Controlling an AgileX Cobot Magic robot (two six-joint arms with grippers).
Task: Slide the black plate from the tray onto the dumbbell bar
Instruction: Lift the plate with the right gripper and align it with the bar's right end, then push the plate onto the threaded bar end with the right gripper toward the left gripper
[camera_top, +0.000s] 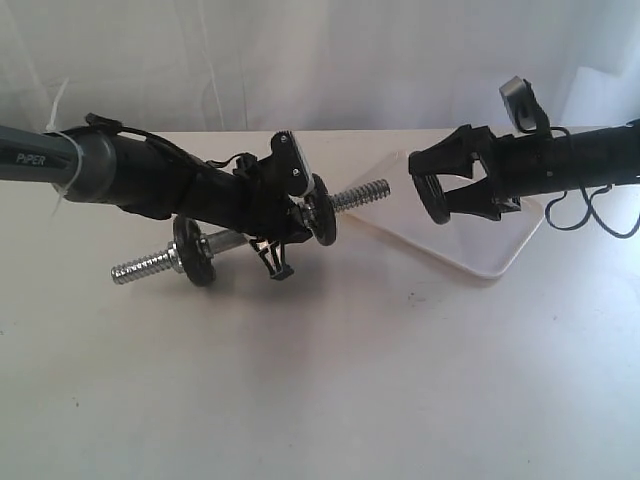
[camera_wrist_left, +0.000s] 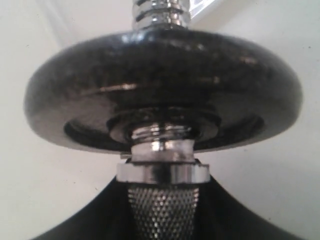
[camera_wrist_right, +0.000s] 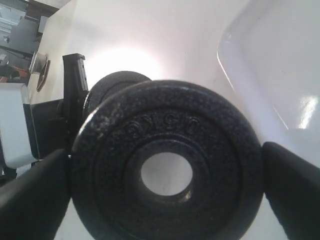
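My left gripper (camera_top: 270, 240) is shut on the knurled middle of the dumbbell bar (camera_top: 150, 264) and holds it tilted, its right threaded end (camera_top: 362, 194) higher. The bar carries two small black discs (camera_top: 322, 210), one on each side of the grip. The left wrist view shows one disc (camera_wrist_left: 160, 85) above the silver nut collar (camera_wrist_left: 162, 172). My right gripper (camera_top: 437, 195) is shut on the black plate (camera_wrist_right: 165, 165), gripping its rim from both sides. The plate (camera_top: 433, 198) hangs on edge over the left end of the tray (camera_top: 490, 255), a short gap from the bar's threaded end.
The white tray (camera_wrist_right: 280, 65) lies on the white table (camera_top: 320, 380) under and behind my right gripper. Loose black cables (camera_top: 590, 210) hang from the right arm. A pale curtain backs the table.
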